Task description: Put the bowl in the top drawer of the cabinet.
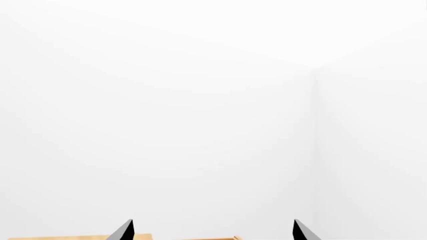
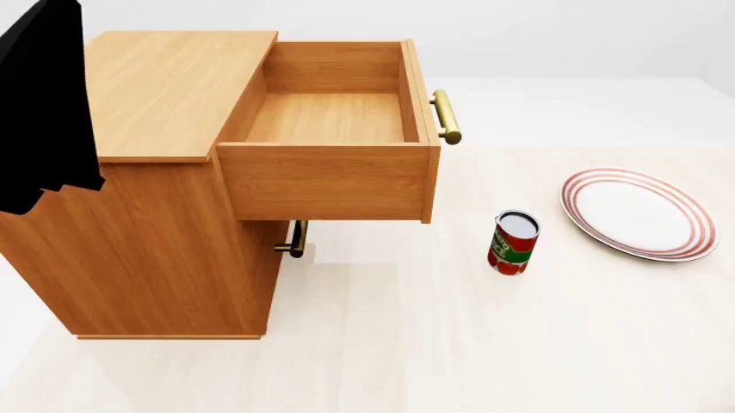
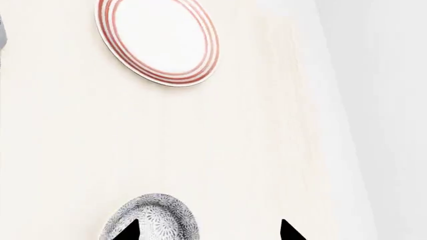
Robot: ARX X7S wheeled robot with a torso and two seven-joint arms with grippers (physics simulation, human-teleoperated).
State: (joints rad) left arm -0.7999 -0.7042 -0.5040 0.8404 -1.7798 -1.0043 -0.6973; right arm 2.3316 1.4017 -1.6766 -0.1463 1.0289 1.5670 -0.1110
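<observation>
The speckled blue-grey bowl (image 3: 155,216) sits on the pale floor, seen only in the right wrist view. My right gripper (image 3: 209,232) is open above it, with one fingertip (image 3: 130,231) over the bowl and the other over bare floor beside it. The wooden cabinet (image 2: 161,189) stands at the left of the head view. Its top drawer (image 2: 327,176) is pulled out wide and holds nothing. My left gripper (image 1: 213,232) is open and empty, facing a white wall with slivers of the cabinet's wood (image 1: 80,237) below it. The left arm (image 2: 46,103) hangs dark beside the cabinet top.
A red and green can (image 2: 512,243) stands upright on the floor to the right of the open drawer. A flat red-rimmed plate (image 2: 638,213) (image 3: 157,40) lies further right. The lower drawer's brass handle (image 2: 295,239) shows under the top drawer.
</observation>
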